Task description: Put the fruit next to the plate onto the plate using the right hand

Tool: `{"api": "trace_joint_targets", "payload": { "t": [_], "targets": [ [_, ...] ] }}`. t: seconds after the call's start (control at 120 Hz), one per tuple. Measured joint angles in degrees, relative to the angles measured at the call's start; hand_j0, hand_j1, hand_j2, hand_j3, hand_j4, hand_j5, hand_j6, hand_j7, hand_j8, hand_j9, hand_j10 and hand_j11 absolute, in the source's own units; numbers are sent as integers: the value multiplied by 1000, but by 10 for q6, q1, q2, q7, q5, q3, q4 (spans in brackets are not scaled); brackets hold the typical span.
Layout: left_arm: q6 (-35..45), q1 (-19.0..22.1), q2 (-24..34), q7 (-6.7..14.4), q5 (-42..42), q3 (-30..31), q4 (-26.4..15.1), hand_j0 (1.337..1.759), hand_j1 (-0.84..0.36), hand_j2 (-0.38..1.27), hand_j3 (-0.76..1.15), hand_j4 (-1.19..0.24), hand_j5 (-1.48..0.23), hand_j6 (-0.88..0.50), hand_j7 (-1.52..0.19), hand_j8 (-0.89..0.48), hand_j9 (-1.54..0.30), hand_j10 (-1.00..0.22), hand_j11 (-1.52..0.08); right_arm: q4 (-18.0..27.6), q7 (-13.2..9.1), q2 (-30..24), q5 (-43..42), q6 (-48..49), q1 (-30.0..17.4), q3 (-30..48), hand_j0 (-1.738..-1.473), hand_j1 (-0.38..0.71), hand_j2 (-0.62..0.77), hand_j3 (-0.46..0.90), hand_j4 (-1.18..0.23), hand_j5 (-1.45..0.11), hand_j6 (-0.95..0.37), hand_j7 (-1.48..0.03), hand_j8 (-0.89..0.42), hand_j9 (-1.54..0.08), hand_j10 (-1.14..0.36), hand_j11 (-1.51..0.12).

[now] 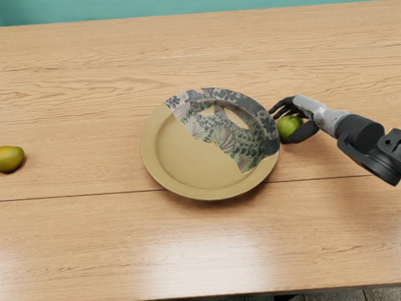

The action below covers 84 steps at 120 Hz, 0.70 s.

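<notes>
On the light wooden tabletop [89, 234], a small oval yellow-green fruit with a reddish blush [6, 158] lies alone near the left edge, well apart from everything else. At the centre sits a round tan plate [180, 159]; a ragged patch of leafy floral pattern [233, 131] covers its upper right part and rim, its motifs too fine to make out. Just beside the plate's right rim is a small round green fruit [287, 126], largely hidden by the dark fingers of the right hand [300, 116], which curl closed around it from above and below. The grey and black arm [372, 145] is cut off by the right edge.
</notes>
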Motion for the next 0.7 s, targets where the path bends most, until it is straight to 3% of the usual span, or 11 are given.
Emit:
{"api": "trace_joint_targets", "payload": {
  "t": [0.425, 0.7],
  "targets": [
    [0, 0, 0, 0, 0, 0, 0, 1658, 58, 49, 0, -243, -316, -243, -316, -243, -316, -243, -316, -2, -1, -12, 9, 3, 5, 6, -1657, 203, 98, 0, -532, -703, -536, -696, -384, -707, -438, -708],
    [0, 0, 0, 0, 0, 0, 0, 1658, 58, 49, 0, -243, -316, -243, -316, -243, -316, -243, -316, 2, -2, -40, 13, 23, 16, 15, -1655, 186, 78, 0, -558, -739, -563, -730, -388, -740, -442, -747]
  ]
}}
